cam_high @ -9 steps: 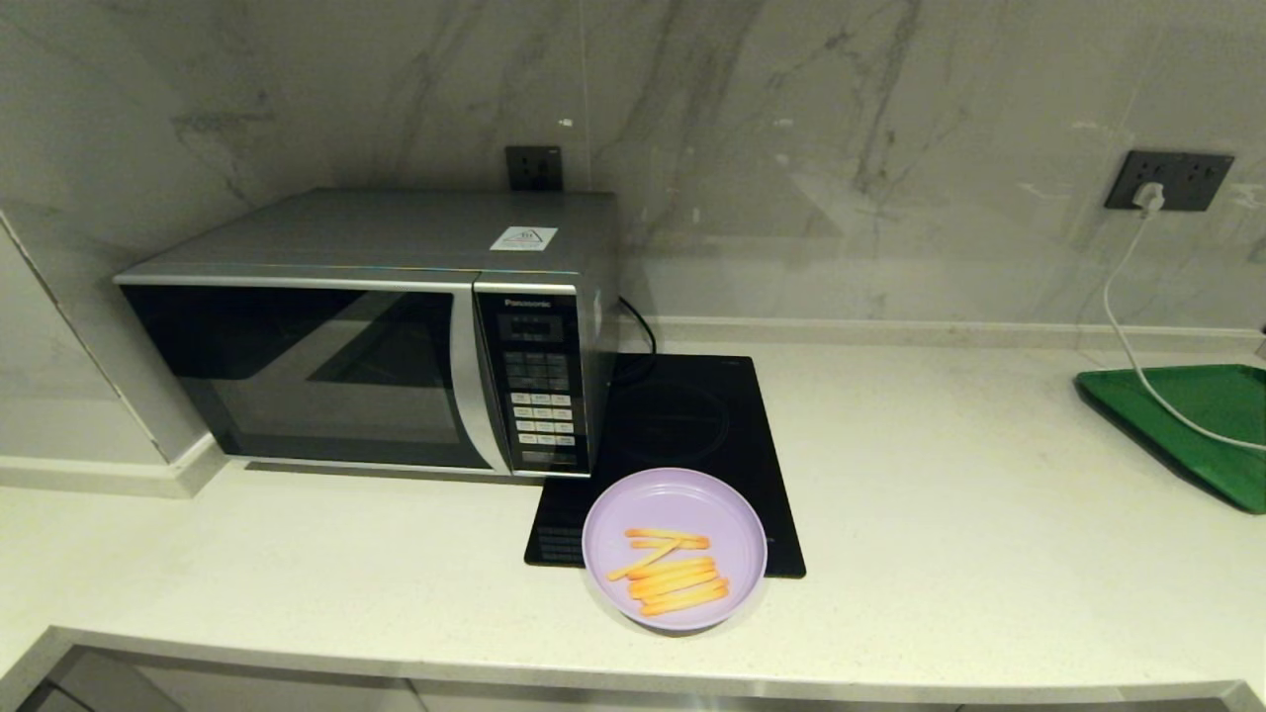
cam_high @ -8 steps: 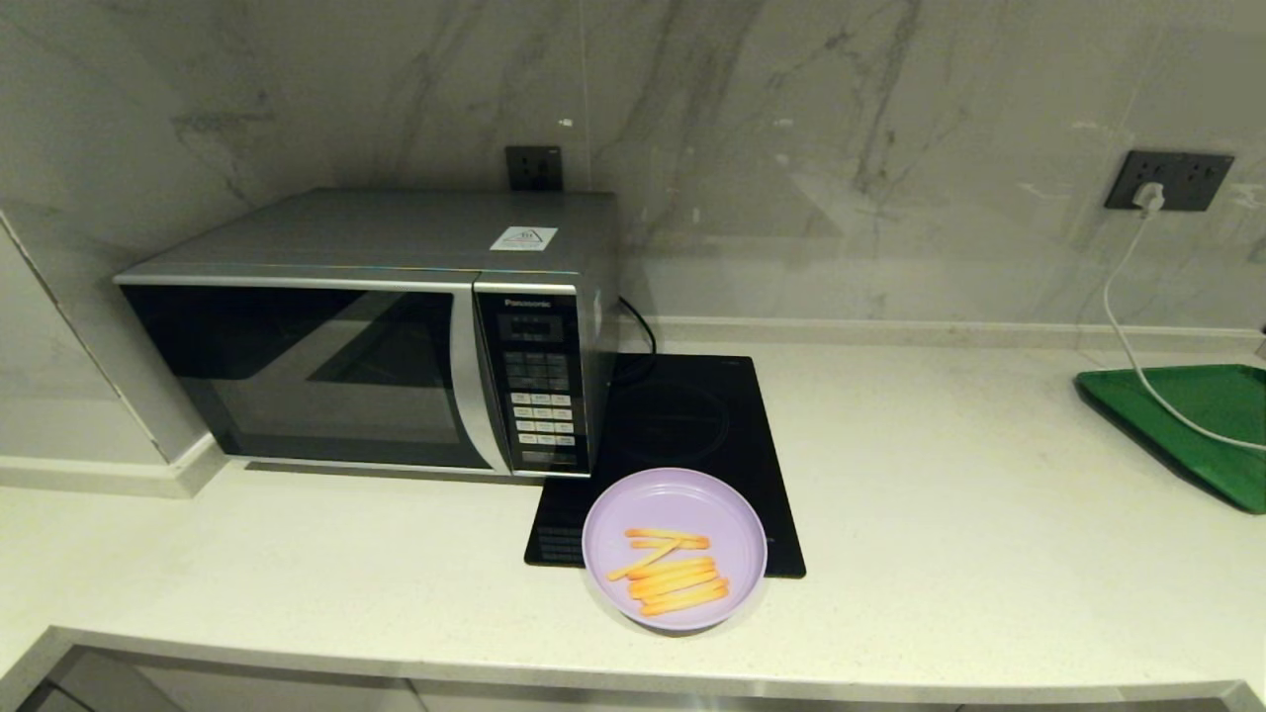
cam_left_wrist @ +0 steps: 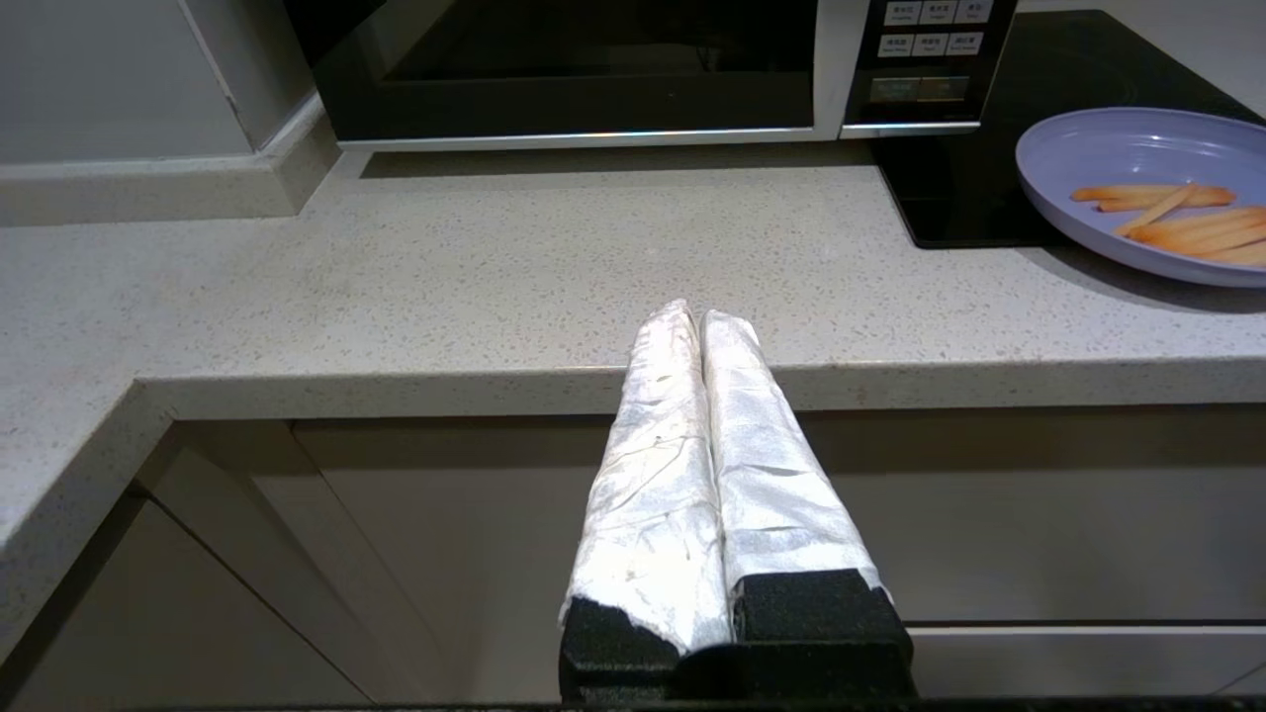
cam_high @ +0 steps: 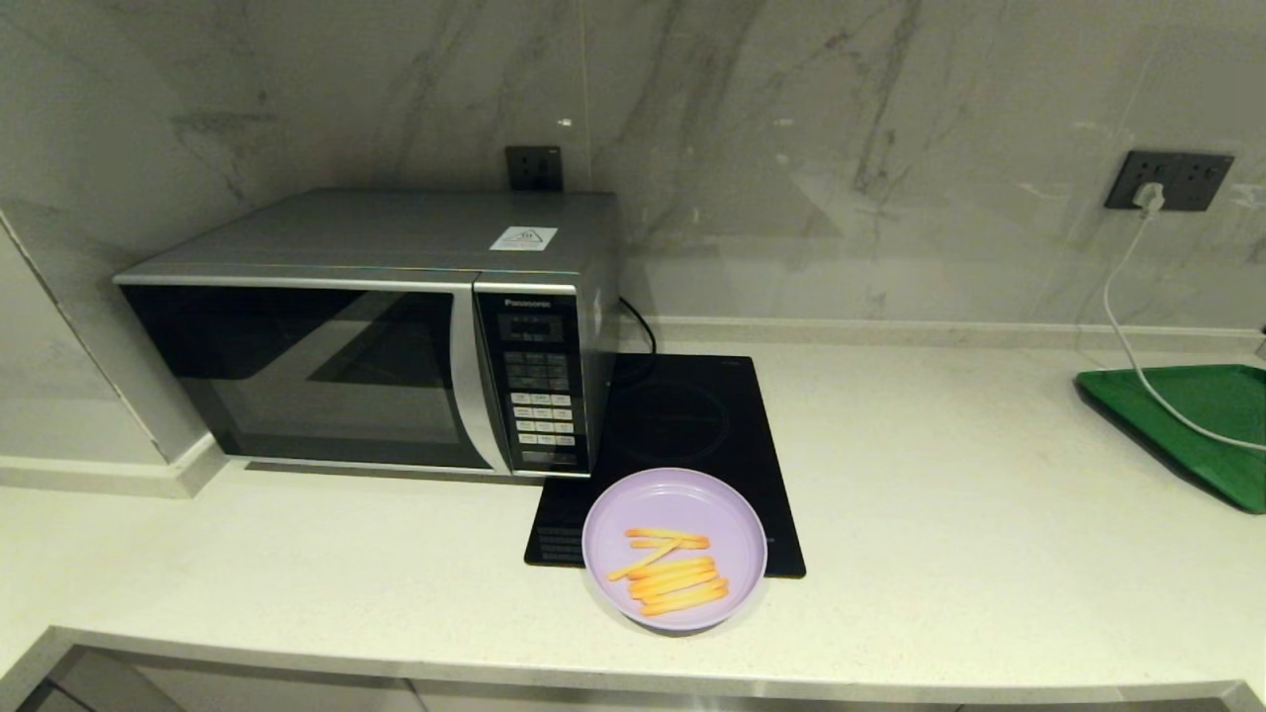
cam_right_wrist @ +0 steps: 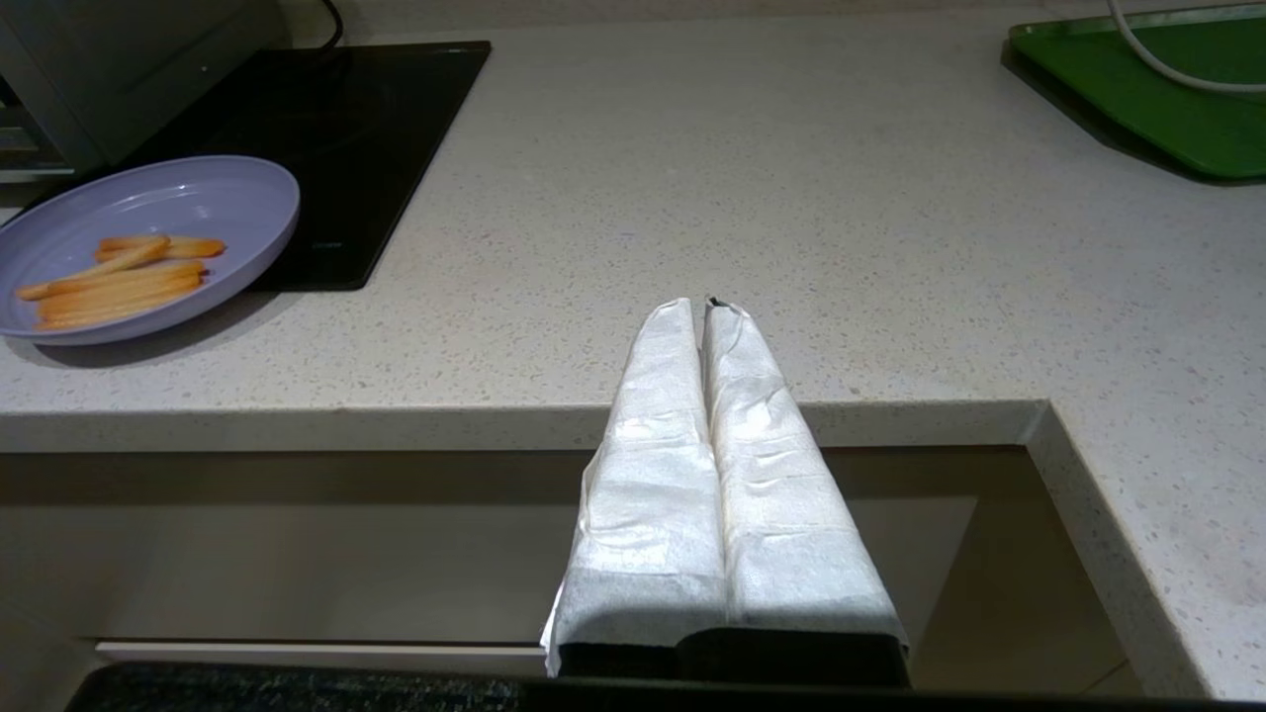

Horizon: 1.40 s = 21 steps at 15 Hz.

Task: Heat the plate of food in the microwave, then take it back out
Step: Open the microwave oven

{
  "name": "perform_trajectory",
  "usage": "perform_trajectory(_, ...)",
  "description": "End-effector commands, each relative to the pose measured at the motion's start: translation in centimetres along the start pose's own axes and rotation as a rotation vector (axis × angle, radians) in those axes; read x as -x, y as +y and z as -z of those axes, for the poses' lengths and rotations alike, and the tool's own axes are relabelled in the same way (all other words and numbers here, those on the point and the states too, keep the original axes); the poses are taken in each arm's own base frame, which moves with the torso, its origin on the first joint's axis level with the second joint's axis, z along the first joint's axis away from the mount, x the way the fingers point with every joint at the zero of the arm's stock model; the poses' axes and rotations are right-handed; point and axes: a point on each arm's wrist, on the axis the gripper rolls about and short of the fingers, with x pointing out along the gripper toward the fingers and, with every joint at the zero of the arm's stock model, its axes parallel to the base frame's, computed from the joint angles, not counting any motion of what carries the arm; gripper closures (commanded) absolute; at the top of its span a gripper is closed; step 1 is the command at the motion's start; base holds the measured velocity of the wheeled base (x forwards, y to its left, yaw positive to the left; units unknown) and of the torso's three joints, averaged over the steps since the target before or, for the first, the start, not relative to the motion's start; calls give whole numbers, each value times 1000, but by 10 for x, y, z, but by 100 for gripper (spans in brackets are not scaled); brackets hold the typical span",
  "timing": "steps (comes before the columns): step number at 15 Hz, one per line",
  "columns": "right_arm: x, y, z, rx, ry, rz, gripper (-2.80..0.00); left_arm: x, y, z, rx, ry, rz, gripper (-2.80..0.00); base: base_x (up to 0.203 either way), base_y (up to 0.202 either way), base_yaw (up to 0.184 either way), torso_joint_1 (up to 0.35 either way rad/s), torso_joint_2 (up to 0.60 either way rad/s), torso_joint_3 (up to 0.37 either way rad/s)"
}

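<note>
Both grippers, left gripper and right gripper, sit pinched shut and empty off the bench's front edge. Plate of food rests near that edge, half on the hob. Microwave behind is closed, so nothing's started; door handle comes first, probably. Inside's too dark to see.

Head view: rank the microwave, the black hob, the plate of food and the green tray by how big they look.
1. microwave
2. black hob
3. plate of food

The green tray runs off the frame edge, so its rank is unsure.
</note>
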Motion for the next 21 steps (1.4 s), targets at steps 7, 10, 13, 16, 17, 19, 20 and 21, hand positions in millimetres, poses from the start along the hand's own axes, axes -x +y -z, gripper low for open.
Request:
perform_trajectory(7,0,0,0,0,1,0,0,0,0,0,-18,-2,0,0,0,0,0,0,0,0)
perform_trajectory(10,0,0,0,-1,0,-1,0,4,0,-10,-35,-13,2,0,0,0,0,0,0,0)
perform_trajectory(13,0,0,0,-1,0,-1,0,9,1,-63,-23,0,66,0,0,0,0,0,0,0)
perform_trajectory(16,0,0,0,-1,0,-1,0,-22,1,-111,41,171,204,0,0,0,0,0,0,0)
perform_trajectory(17,0,0,0,0,1,0,0,-39,-1,-120,53,235,289,0,0,0,0,0,0,0)
perform_trajectory(19,0,0,0,-1,0,-1,0,-66,-12,-132,55,292,516,0,0,0,0,0,0,0)
perform_trajectory(20,0,0,0,-1,0,-1,0,-79,-20,-138,52,314,592,0,0,0,0,0,0,0)
perform_trajectory(21,0,0,0,-1,0,-1,0,-90,-26,-142,54,341,643,0,0,0,0,0,0,0)
